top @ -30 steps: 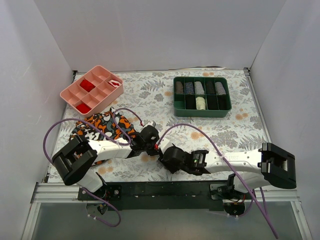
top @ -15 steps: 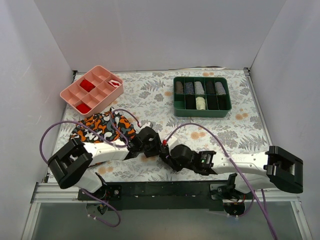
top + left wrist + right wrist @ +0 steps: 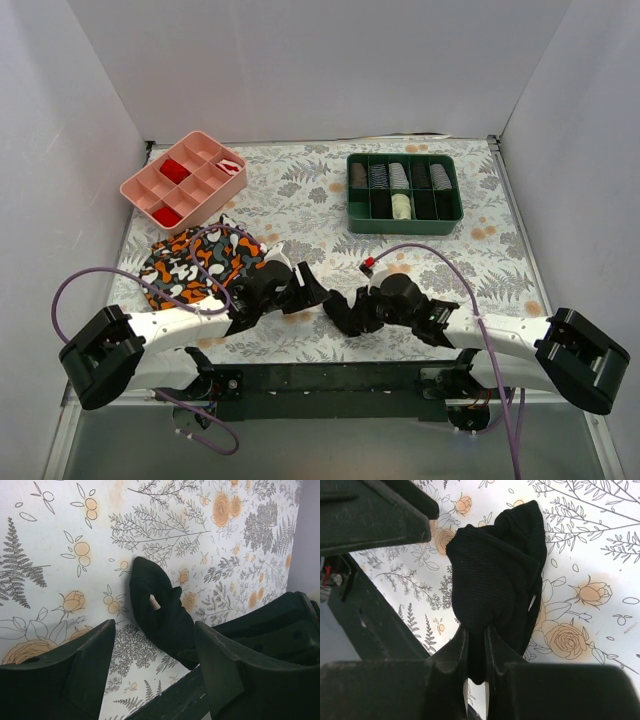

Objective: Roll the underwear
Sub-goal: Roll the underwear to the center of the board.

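**Near left:** a patterned cloth (image 3: pixel 195 262) is lying on the surface (image 3: pixel 300 205).

**Left gripper:** the left gripper (image 3: pixel 154 627) is standing wide open, holding nothing. It is facing the underwear (image 3: pixel 161 612), which lies just ahead of its fingertips.

**Underwear:** the garment is resting as a bunched black bundle near the middle of the near edge. Its long axis is apparently running left to right between the two arms.

**Right gripper:** the right gripper (image 3: pixel 476 647) is pinching the bundle's right end, its jaws closed tight on the fabric.

**Relation:** the right arm is already gripping. The free, pointed end is lying toward the left arm, a short advance away.
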You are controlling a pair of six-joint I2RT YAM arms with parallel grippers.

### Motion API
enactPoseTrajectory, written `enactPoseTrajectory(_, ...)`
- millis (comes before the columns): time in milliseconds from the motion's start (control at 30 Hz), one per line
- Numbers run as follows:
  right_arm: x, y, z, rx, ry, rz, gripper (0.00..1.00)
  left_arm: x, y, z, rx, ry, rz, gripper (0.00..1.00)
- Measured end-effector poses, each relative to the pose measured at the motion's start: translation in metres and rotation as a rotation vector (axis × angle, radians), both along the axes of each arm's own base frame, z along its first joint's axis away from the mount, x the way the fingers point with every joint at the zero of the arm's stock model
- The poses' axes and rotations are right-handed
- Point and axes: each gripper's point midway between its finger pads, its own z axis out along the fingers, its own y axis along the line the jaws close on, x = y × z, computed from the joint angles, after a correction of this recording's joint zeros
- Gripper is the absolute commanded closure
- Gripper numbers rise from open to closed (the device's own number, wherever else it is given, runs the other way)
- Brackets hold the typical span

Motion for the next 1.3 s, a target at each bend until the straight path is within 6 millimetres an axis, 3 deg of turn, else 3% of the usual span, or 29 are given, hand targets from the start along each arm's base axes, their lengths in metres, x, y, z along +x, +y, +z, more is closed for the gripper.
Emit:
enactPoseTrajectory(500, 0.007, -0.008, -0.003, 0.148, 0.216, -0.040, 0.93, -0.005, -0.014, -0.010, -0.044, -0.040, -0.062, 0.35)
enactPoseTrajectory(733, 0.004, -0.003, -0.007, 0.170, 0.255, -0.008, 0.94, -0.018, -0.021, -0.035, 0.006, 0.002, -0.104, 0.34)
enactPoseTrajectory(1100, 0.004, -0.002, -0.007, 0.184, 0.279, -0.004, 0.94, -0.007, -0.037, -0.034, -0.013, -0.014, -0.088, 0.34)
enactPoseTrajectory(1267, 0.003, -0.001, -0.008, 0.197, 0.288, 0.013, 0.93, -0.002, -0.051, -0.036, -0.032, -0.030, -0.095, 0.45)
enactPoseTrajectory(1300, 0.004, -0.001, -0.007, 0.198, 0.288, 0.013, 0.93, -0.001, -0.052, -0.037, -0.033, -0.030, -0.094, 0.52)
